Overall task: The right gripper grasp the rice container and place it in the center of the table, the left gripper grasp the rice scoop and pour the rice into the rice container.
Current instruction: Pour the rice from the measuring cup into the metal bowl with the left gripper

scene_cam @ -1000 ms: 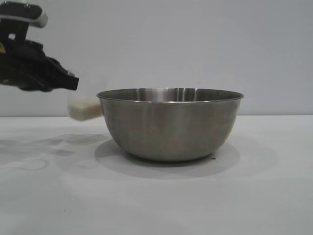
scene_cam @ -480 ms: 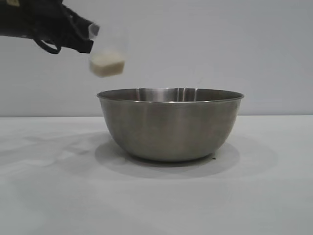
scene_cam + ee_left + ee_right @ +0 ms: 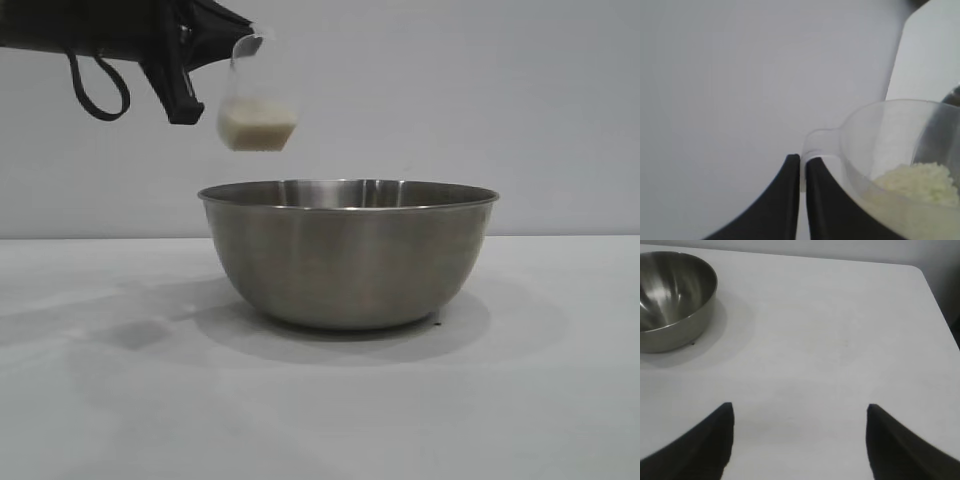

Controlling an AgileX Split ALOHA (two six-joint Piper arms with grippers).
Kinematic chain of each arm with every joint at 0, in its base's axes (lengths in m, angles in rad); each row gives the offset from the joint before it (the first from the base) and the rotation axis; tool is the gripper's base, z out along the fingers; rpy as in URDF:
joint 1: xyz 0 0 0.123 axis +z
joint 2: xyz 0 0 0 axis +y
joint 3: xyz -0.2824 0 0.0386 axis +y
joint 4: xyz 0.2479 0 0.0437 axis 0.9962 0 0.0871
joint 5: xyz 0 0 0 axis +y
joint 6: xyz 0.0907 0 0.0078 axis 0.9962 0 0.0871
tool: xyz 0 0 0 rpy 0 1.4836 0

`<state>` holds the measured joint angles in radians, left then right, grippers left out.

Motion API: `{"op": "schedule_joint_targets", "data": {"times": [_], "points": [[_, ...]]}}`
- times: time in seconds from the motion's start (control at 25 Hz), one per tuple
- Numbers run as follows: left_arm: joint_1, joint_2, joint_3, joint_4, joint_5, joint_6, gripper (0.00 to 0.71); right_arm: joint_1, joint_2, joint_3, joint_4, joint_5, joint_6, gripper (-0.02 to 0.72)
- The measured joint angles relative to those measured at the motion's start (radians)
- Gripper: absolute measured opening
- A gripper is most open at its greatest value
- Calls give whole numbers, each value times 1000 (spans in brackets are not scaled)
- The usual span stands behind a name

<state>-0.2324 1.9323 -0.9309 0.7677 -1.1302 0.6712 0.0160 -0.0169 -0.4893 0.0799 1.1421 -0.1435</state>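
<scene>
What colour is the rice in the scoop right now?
Off-white, slightly creamy. The rice shows best in the left wrist view, heaped inside the clear rice scoop.

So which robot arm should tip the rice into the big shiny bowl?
The left one. Its end effector already pinches the rice scoop by the handle, above the rice container's left rim, with the rice inside. The right end effector is open, holds nothing, and sits away from the bowl.

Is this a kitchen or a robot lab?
Probably a robot test bench, not a kitchen: a bare white table against a blank wall, one steel bowl, and a black gripper holding a scoop of rice above it.
</scene>
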Motion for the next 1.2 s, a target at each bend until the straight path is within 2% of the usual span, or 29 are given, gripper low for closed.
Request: {"op": "schedule_joint_targets", "data": {"times": [0.28,0.56,0.8,1.2], "points": [[-45,0,-2,49,0,295,0,0,0,0,-2,0,0,472],[-45,0,-2,97,-2,585,0,0,0,0,-2,0,0,472],[-47,0,-2,157,-2,735,0,0,0,0,-2,0,0,472],[-91,0,-6,163,-7,1084,0,0,0,0,-2,0,0,472]]}}
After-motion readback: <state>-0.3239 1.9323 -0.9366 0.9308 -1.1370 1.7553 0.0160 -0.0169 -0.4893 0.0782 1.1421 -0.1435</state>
